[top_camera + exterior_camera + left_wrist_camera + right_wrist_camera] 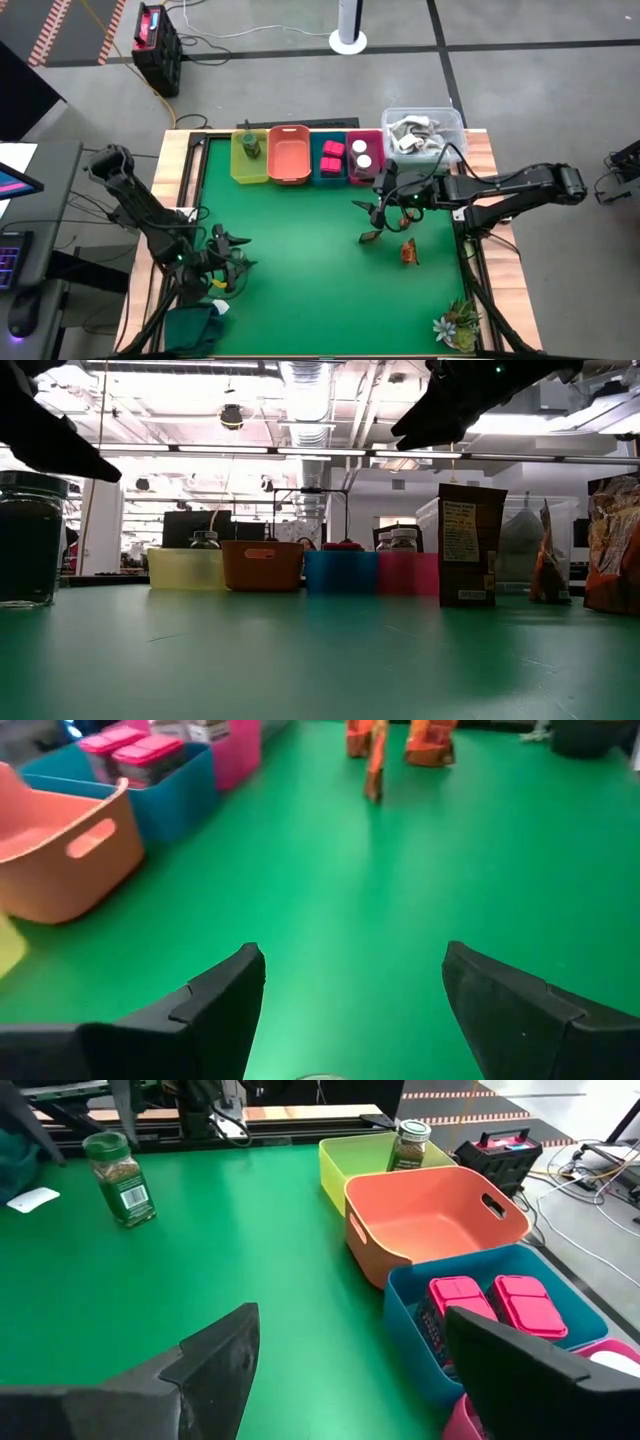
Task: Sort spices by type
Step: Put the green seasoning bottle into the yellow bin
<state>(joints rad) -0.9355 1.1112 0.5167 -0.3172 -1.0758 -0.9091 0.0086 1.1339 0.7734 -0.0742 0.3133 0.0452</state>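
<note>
Both grippers hang open over the green mat and hold nothing. My right gripper [381,207] [350,1365] hovers near the bins, above the brown-orange pouches [372,237] [409,251] that stand on the mat [470,545]. My left gripper [238,262] [350,1005] is at the mat's near left part. A dark green jar [120,1178] [30,540] stands upright on the mat close to it. At the far edge, the yellow bin [250,158] holds a green jar [408,1142], the orange bin [289,155] holds nothing, the blue bin [331,160] holds pink packets [490,1305], and the pink bin [363,158] holds white-capped jars.
A clear tub [421,130] of white-grey things sits at the far right corner. A small spiky plant [458,325] stands at the near right corner. A teal object [195,325] lies at the near left edge. Open mat stretches between the two arms.
</note>
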